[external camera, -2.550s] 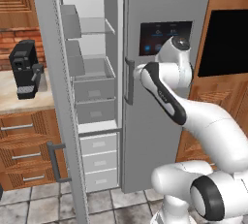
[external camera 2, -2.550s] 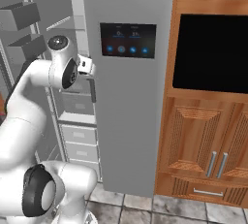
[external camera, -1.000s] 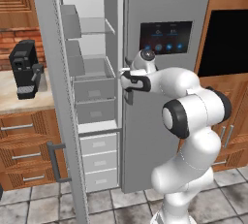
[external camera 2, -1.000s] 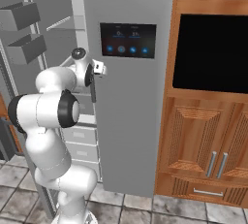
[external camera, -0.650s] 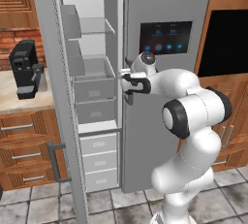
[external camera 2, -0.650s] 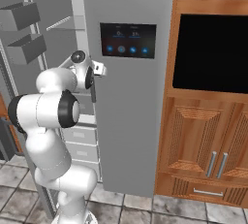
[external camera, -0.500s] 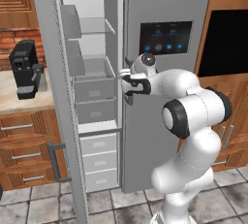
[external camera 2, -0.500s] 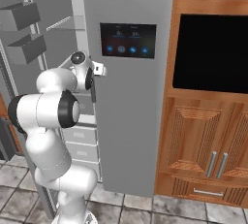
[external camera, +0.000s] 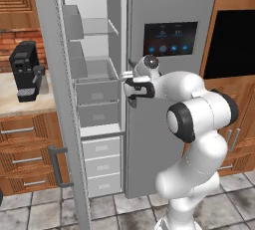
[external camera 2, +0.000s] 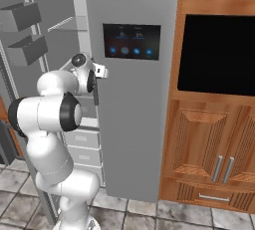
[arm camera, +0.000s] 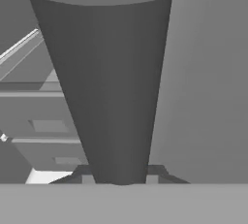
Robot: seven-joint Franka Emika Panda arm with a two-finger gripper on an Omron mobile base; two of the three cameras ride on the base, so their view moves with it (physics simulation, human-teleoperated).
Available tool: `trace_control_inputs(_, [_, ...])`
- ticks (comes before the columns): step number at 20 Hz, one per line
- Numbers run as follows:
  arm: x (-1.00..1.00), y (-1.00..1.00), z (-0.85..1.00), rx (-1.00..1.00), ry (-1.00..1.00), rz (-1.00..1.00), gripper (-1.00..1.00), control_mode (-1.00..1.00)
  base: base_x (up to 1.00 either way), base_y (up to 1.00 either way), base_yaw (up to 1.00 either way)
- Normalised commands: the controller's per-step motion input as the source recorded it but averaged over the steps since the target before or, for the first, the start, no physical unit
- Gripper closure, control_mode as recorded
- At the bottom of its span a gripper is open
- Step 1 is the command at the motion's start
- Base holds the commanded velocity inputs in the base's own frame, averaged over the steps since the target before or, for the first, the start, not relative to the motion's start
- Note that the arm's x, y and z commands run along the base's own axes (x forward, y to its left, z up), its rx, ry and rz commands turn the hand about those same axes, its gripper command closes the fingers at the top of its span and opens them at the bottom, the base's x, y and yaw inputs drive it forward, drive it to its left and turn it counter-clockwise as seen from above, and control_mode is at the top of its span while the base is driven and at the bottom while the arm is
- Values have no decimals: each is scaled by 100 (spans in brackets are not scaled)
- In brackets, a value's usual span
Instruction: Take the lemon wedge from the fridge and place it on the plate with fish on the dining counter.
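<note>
- Since a second ago we see the gripper (external camera: 131,90) closing round the fridge (external camera: 164,15) right door's bar handle (arm camera: 109,82).
- Fingers nearly touching the handle; firm grasp unclear.
- We judge door-pull next; left door at 9 o'clock stands open.

We can't make out any actual words, brands or numbers anywhere. The closest thing is the dark touchscreen panel (external camera: 170,39) on the fridge (external camera: 169,5) door, which has a row of small blue round icons and a couple of tiny pale marks above them, but they're too small and blurry for us to read.
</note>
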Motion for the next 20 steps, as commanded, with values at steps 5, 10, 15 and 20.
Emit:
trace_control_inputs(5, [-19, 0, 0, 0, 0, 0, 100, -100, 0, 0, 0])
trace_control_inputs(10, [-76, -18, 0, 0, -5, -6, 100, -100, 0, 0, 0])
trace_control_inputs(15, [-90, -31, 0, 0, -6, -9, 100, -100, 0, 0, 0])
trace_control_inputs(20, [-90, -34, 0, 0, -1, -12, 100, -100, 0, 0, 0])
